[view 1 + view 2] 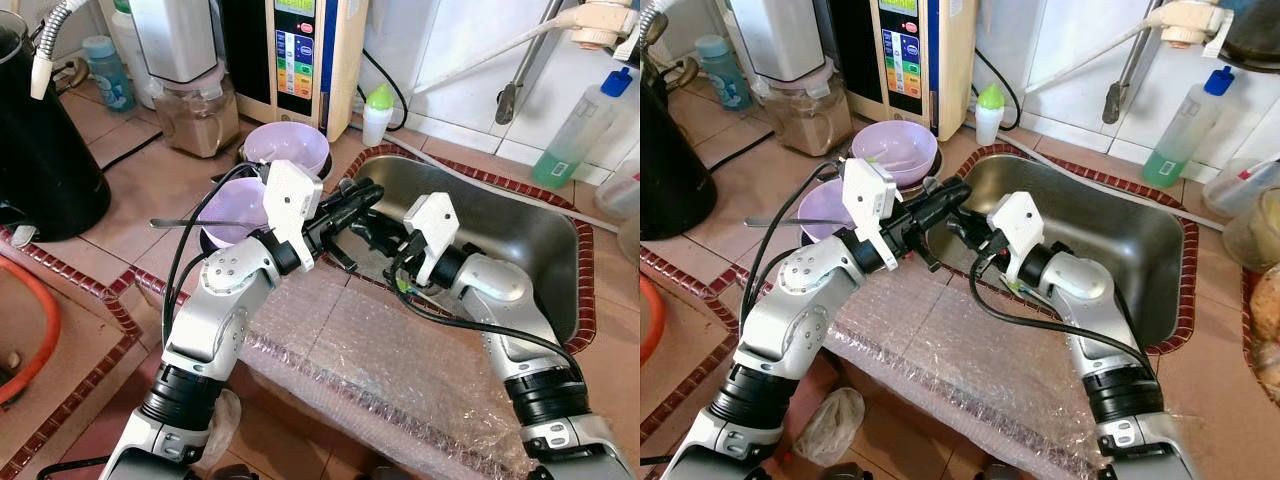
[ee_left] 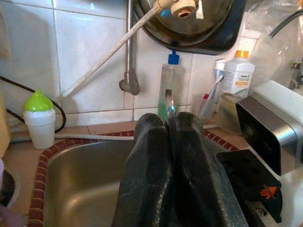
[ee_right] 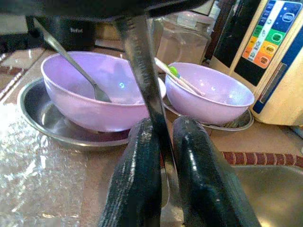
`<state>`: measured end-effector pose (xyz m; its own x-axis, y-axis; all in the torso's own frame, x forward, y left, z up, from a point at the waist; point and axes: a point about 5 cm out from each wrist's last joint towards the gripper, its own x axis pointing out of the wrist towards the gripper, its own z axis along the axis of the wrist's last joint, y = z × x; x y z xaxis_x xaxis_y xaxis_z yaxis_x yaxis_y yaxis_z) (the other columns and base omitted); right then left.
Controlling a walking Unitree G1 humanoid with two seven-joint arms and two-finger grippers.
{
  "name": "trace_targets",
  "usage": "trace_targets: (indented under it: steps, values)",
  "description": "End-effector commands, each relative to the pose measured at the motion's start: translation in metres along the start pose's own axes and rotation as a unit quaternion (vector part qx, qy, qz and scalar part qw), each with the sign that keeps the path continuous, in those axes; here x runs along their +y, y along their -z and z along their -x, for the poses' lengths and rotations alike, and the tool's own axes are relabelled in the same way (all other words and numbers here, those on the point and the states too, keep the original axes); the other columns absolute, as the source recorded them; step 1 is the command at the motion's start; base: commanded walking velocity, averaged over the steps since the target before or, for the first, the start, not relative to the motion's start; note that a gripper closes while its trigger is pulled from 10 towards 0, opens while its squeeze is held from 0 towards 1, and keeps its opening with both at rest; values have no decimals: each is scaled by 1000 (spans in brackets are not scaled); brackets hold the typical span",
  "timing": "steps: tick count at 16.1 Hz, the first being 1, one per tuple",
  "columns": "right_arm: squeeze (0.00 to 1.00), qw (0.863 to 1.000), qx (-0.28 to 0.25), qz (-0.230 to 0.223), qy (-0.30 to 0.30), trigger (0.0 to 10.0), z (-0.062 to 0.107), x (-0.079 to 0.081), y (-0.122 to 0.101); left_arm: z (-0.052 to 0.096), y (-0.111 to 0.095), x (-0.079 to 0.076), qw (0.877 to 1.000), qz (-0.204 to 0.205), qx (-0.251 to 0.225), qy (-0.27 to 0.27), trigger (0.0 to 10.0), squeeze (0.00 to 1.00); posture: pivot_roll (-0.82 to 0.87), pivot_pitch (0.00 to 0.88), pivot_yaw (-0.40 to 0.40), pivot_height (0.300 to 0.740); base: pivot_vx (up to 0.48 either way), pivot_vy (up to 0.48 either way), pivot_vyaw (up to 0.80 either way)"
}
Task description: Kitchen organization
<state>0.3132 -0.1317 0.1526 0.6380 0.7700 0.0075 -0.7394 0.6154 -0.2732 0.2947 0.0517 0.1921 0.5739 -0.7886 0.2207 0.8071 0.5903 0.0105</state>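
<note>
Both grippers met near the centre of the frame, above the left rim of the steel sink [image 1: 540,235]. The left gripper [image 1: 362,195] had its fingers [image 2: 147,156] pressed together on a thin metal utensil [image 2: 169,106], whose tip stood out just beyond them. The right gripper [image 1: 372,232] was likewise closed on the same utensil [image 3: 142,61], which ran up from between its fingers [image 3: 137,165]; which kind of utensil it was could not be told. Left of centre, beside the sink, stood two purple bowls: the nearer bowl [image 1: 232,210] on a steel plate [image 3: 42,120] with a spoon [image 3: 71,59] in it, the farther bowl [image 1: 287,148] behind it. Bubble wrap [image 1: 390,350] covered the counter in the lower middle of the frame.
</note>
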Motion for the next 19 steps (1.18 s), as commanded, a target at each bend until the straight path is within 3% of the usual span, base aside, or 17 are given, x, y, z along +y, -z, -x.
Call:
trace_targets:
  steps: [1, 5, 6, 7, 11, 16, 19]
  values:
    - [0, 997, 1, 12, 76, 0, 8, -27, -4, 2, 4, -2, 1000, -23, 5, -3, 9804, 0, -46, 0, -6, 740, 0, 0, 0]
    - [0, 990, -1, 22, 139, 0, 10, -45, -6, 2, 7, -7, 999, -33, 8, 6, 10000, 0, -44, 0, -3, 740, 0, 0, 0]
    - [0, 989, 1, 33, 147, 0, 10, -47, -5, 2, 7, -7, 999, -41, 7, 0, 10000, 125, -44, 0, -3, 740, 0, 0, 0]
    - [0, 987, 5, 40, 152, 0, 9, -49, -4, 4, 8, -6, 999, -40, 10, -5, 10000, 1000, -42, 0, -4, 740, 0, 0, 0]
    - [0, 985, 26, 62, 156, 0, 8, -52, 6, 19, 18, -5, 997, -54, 46, 6, 10000, 1000, -35, 0, -1, 740, 0, 0, 0]
    - [0, 971, 72, 89, 209, 0, 18, -61, 25, 21, 27, -15, 996, -42, 82, 18, 10000, 1000, -24, 1, 0, 740, 0, 0, 0]
    - [0, 955, 120, 105, 252, 0, 24, -68, 40, 20, 30, -17, 993, -37, 103, 39, 10000, 1000, -21, 0, 7, 740, 0, 0, 0]
